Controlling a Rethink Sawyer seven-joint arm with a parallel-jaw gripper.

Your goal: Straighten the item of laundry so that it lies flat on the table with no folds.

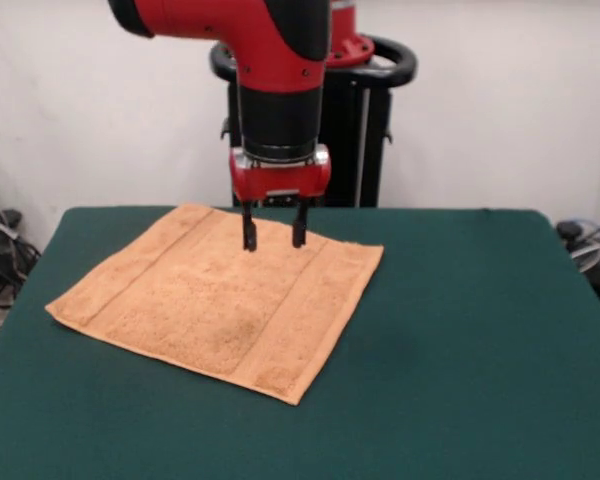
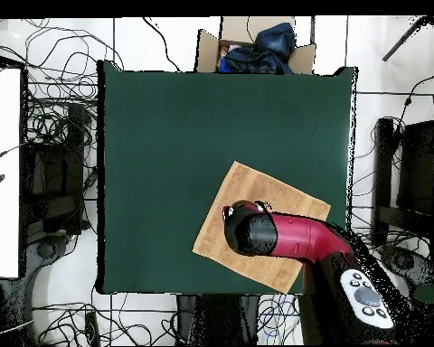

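Observation:
A peach terry towel [image 1: 220, 300] lies spread out on the dark green table [image 1: 460, 330], turned at an angle, with a woven band near each end. It looks flat, with no fold that I can make out. My gripper [image 1: 274, 240] hangs open over the towel's middle, fingertips well above the cloth, nothing held between them. From overhead, the towel [image 2: 266, 194] sits near the table's [image 2: 184, 135] bottom right, and the red arm [image 2: 288, 239] covers much of it and hides the gripper.
The robot's black pedestal [image 1: 365, 130] stands behind the table. Loose cables [image 1: 0, 245] lie on the floor beside the table. A cardboard box [image 2: 257, 45] with dark cloth sits past one table edge in the overhead view.

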